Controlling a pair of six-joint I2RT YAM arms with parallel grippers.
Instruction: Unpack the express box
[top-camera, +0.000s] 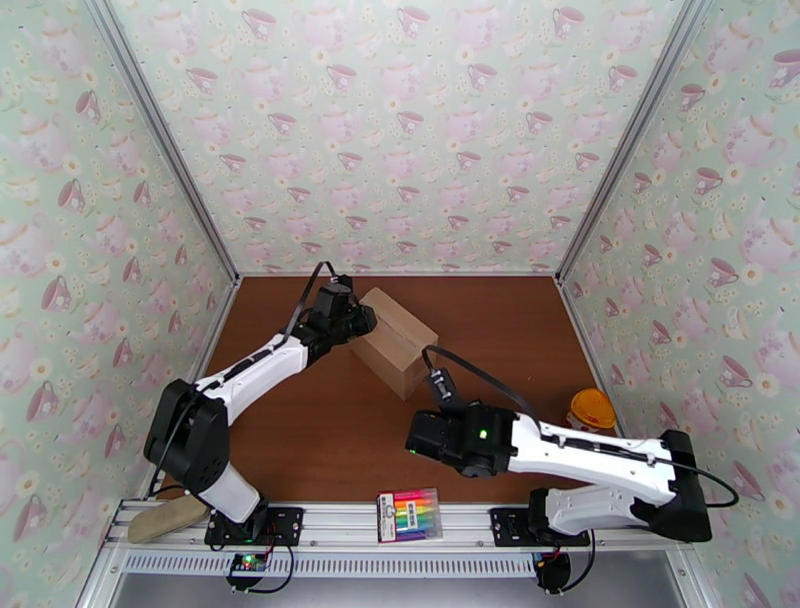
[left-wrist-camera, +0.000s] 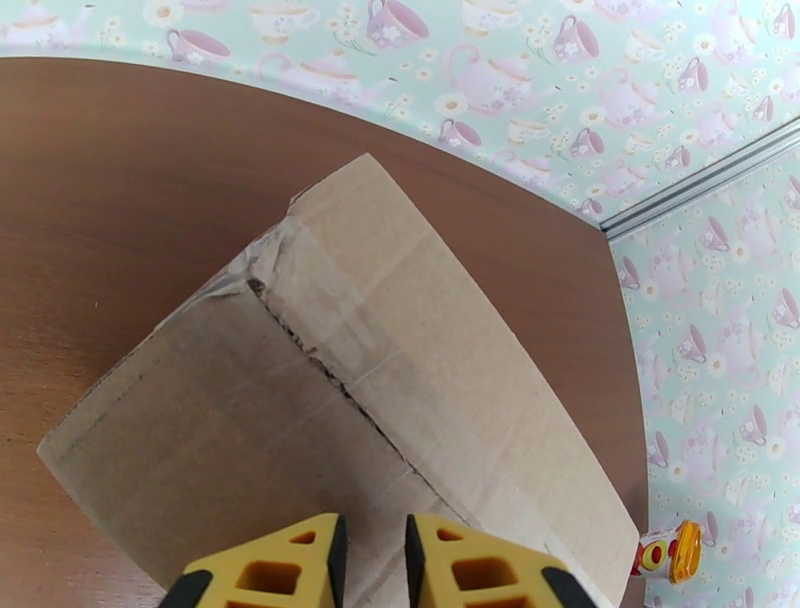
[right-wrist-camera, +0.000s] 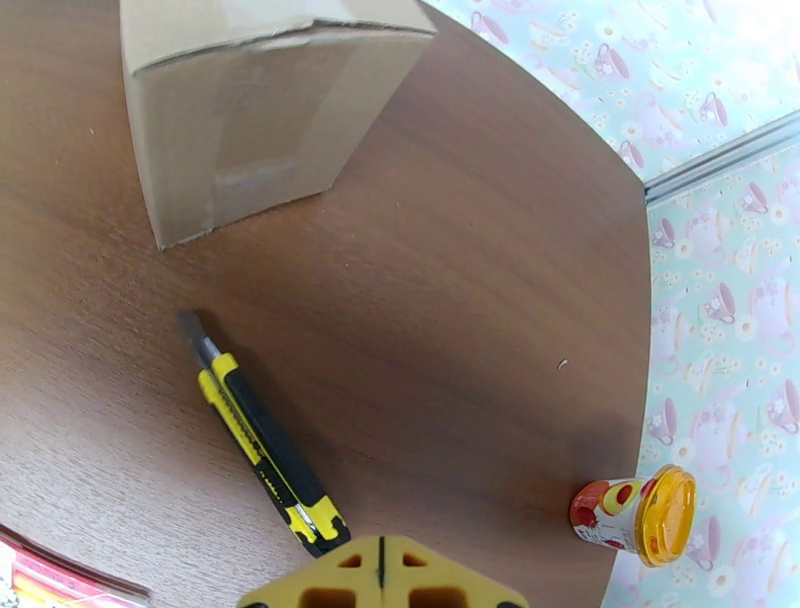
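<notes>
Rainbow marker pack (top-camera: 410, 515) lies lowest in the top view, on the metal rail (top-camera: 330, 520) between the two arm bases, with a tan oblong object (top-camera: 168, 518) at the rail's left end. Above the rail spreads the brown wood-grain surface (top-camera: 300, 450), closed in on three sides by teacup wallpaper and silver frame posts.

The express box (top-camera: 398, 340) stands near the middle of the frame, flaps down and turned at an angle, well apart from every wall. The left jaws are over its upper-left end with a narrow gap between their yellow fingers (left-wrist-camera: 290, 570) and nothing seen in it. Whether they touch the cardboard I cannot tell.

The right jaws are pressed together, below the box in the frame. In the right wrist view a yellow-and-black utility knife (right-wrist-camera: 262, 440) lies flat just beside their tips, blade toward the box. An orange-lidded cup (top-camera: 591, 410) sits by the right edge. Bare surface lies open left of the box and behind it.
</notes>
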